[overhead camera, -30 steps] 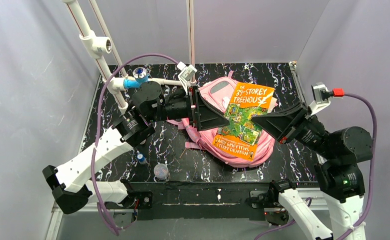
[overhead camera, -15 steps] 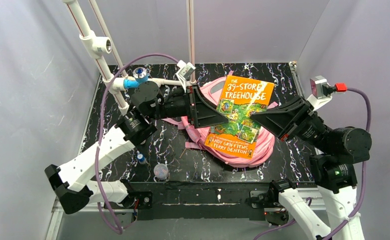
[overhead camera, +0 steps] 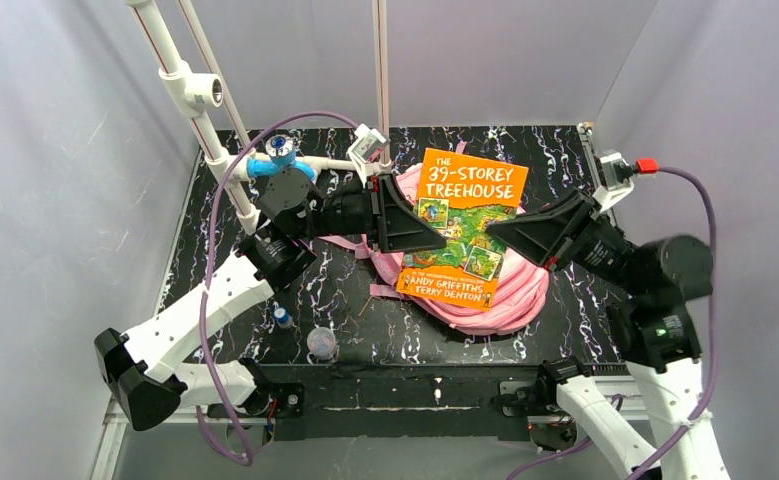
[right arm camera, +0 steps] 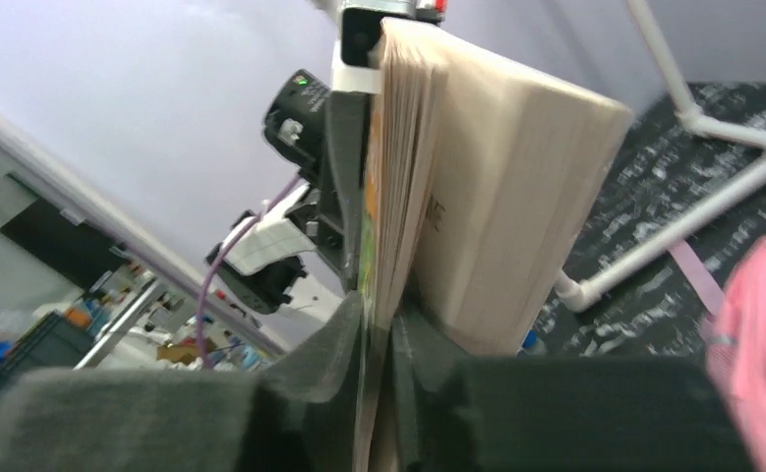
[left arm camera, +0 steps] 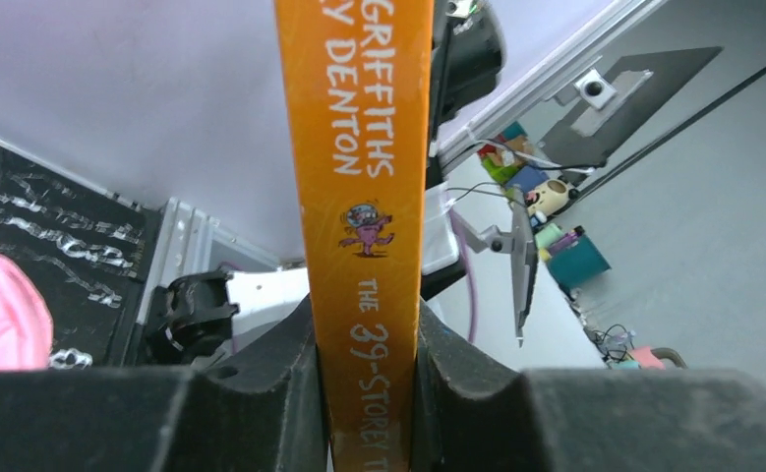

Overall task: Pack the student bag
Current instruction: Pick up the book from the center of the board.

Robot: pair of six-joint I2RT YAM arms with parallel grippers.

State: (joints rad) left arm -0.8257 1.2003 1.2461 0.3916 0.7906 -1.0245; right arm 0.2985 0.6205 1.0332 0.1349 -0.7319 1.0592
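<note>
On the counter point(overhead camera: 325, 290), just 3 o'clock of centre, lies the student bag point(overhead camera: 525, 295). Over it hangs the orange book point(overhead camera: 465, 220), left jaws clenched on its spine, right jaws on its page edge, probably to steady insertion.

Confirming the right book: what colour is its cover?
Orange book, with a green picture; clearest in the top view.

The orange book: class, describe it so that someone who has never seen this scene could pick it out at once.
Start at the big pink backpack on the black marbled table. Just over it, a paperback is held between the left end effector and the right end effector. It is the only bright orange thing, titled The 39-Storey Treehouse.
</note>
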